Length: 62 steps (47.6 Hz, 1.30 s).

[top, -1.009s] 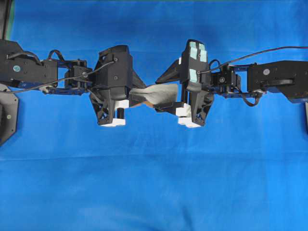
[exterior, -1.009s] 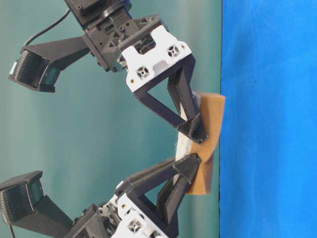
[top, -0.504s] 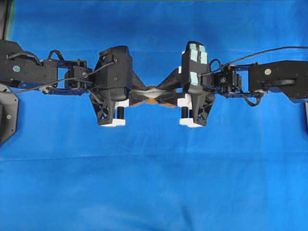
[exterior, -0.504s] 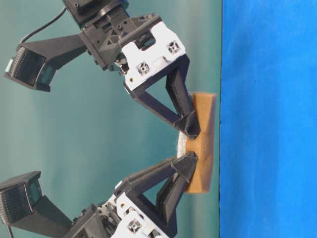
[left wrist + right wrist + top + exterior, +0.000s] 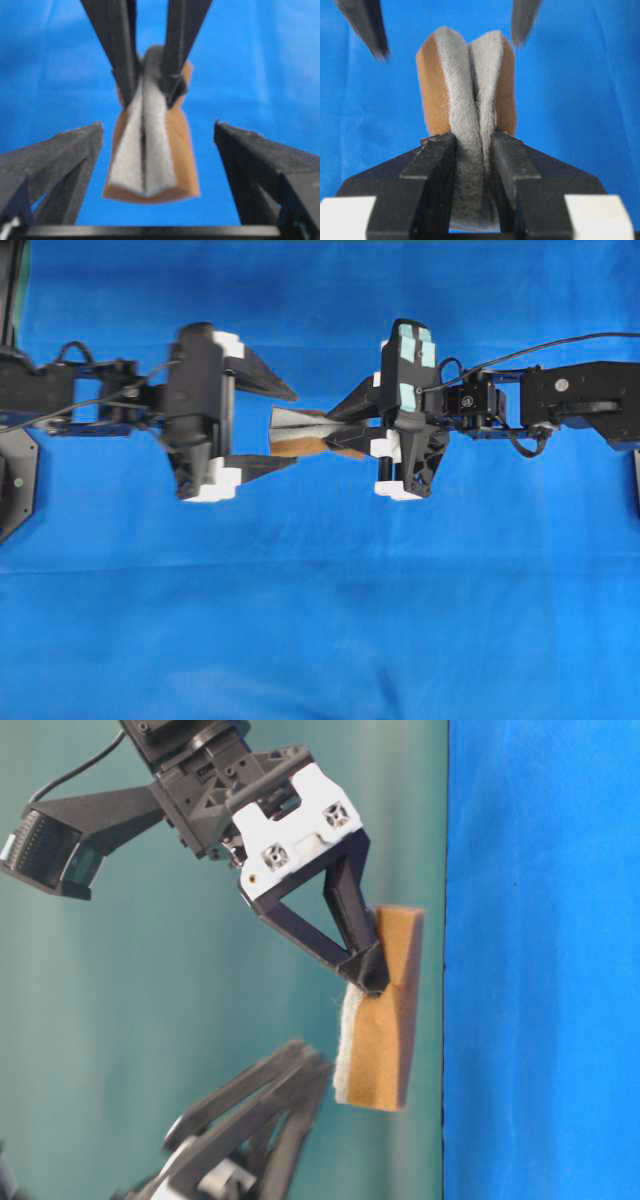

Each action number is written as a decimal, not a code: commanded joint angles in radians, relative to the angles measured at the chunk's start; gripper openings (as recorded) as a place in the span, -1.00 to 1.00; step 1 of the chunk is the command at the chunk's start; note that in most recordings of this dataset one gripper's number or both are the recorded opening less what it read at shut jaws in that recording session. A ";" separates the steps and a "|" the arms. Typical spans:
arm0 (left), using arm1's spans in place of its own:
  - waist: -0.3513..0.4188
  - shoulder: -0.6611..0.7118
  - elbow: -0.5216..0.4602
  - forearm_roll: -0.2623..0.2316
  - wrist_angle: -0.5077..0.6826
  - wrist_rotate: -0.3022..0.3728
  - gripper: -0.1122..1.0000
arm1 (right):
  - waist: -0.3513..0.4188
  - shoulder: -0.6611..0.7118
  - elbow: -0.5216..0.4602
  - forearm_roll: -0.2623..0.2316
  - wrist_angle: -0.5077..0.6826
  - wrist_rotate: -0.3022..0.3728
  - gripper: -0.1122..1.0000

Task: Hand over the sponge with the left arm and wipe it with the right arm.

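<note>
The small sponge (image 5: 305, 432), grey-white scouring face folded over tan foam, hangs above the blue cloth (image 5: 320, 620), pinched by the patch-marked right gripper (image 5: 340, 430). The plain black left gripper (image 5: 290, 428) stands wide open, touching nothing. The handover looks done; only wiping remains.

- The left arm (image 5: 110, 405) is black and jointed, with thin black cables looping along it
- Its hand (image 5: 285, 428) has two long pointed black fingers (image 5: 268, 380) on white blocks
- The right arm (image 5: 560, 405) is black too, a cable arching above it
- Its hand (image 5: 345, 430) bears pale blue-green square patches, white blocks with cross-shaped screw recesses
</note>
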 commanded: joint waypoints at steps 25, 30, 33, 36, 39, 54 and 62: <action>-0.038 -0.307 0.164 0.000 -0.087 -0.020 0.77 | 0.002 -0.031 0.003 -0.003 -0.008 -0.002 -0.26; -0.038 -0.307 0.164 0.000 -0.086 -0.020 0.77 | 0.003 -0.028 0.009 -0.002 -0.009 0.008 -0.26; -0.038 -0.308 0.164 0.002 -0.084 -0.020 0.77 | 0.009 -0.015 0.021 0.003 -0.009 0.015 -0.26; -0.038 -0.307 0.164 0.000 -0.081 -0.020 0.77 | 0.020 0.000 0.038 0.012 -0.015 0.018 -0.26; -0.038 -0.307 0.166 0.000 -0.081 -0.021 0.77 | 0.037 0.021 0.061 0.026 -0.034 0.021 -0.26; -0.038 -0.310 0.170 0.000 -0.080 -0.020 0.76 | 0.078 0.166 0.124 0.052 -0.186 0.049 -0.26; -0.038 -0.311 0.175 0.000 -0.081 -0.020 0.76 | 0.092 0.249 0.112 0.052 -0.207 0.052 -0.26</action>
